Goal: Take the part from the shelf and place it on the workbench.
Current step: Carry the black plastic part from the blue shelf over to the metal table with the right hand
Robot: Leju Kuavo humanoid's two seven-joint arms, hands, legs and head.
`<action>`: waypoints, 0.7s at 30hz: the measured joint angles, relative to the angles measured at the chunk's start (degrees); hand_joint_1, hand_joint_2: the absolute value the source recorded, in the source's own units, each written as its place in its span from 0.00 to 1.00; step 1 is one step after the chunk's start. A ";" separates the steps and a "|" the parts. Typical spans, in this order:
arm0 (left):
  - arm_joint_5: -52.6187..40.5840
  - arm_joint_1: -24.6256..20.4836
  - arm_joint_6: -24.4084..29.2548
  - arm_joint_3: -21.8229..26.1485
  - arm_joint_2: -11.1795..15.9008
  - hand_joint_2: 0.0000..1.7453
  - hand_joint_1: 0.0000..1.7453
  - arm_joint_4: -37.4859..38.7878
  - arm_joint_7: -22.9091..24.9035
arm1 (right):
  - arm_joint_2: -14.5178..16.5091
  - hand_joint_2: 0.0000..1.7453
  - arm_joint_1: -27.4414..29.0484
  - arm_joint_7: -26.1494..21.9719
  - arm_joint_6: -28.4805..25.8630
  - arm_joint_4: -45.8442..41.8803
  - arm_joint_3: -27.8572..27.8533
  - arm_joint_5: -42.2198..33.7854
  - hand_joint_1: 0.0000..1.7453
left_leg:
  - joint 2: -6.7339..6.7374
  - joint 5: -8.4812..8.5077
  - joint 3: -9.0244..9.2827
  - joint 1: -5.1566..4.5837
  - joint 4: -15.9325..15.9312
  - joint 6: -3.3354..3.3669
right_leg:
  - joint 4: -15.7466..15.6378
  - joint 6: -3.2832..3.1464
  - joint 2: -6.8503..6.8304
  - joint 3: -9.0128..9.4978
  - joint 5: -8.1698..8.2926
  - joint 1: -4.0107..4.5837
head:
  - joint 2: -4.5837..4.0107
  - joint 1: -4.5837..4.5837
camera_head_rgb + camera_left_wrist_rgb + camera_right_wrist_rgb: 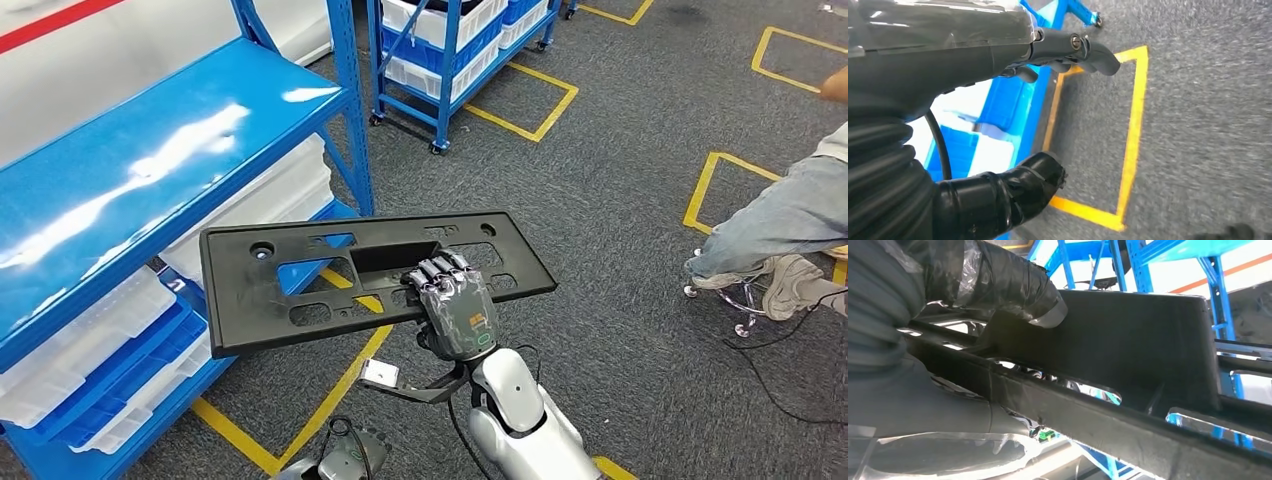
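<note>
bright, even overhead light; white glare on the blue shelf [150, 160]; left wrist view's carpet motion-blurred.

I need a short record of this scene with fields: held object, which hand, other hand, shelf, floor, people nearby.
held object: black plastic panel with cut-outs, roughly level, off the shelf
holding hand: right hand, fingers over the panel's near edge
other hand: left hand holds nothing, above the carpet
shelf: blue shelf with white trays on lower levels
floor: grey carpet with yellow tape lines
people: a seated person's leg at the right
workbench: cannot tell
</note>
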 joint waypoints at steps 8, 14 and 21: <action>-1.25 -1.63 -0.06 -9.41 0.07 1.00 0.00 -0.01 3.64 | -0.10 1.00 0.25 0.14 0.00 -0.19 0.00 0.34 1.00 | 4.19 0.20 -0.06 -0.83 -0.32 1.31 | 11.96 0.26 -4.43 -4.90 -4.87 0.23 | 0.00 0.15; -1.26 -2.63 -0.42 -13.99 0.07 1.00 0.00 -0.06 4.26 | -0.07 1.00 0.14 0.25 -0.08 -1.09 0.00 0.81 1.00 | 6.82 0.13 0.28 -1.37 -0.76 0.81 | -1.07 -1.73 -7.12 1.51 -0.73 2.05 | 0.00 0.13; -1.25 -2.35 -0.97 -15.34 0.55 1.00 0.00 -0.11 4.07 | 0.08 1.00 0.44 0.31 -0.22 -1.41 0.02 1.04 1.00 | 2.65 -6.83 -6.24 -0.77 13.53 -0.82 | -2.69 -2.60 -3.64 2.54 0.32 0.92 | 0.00 0.08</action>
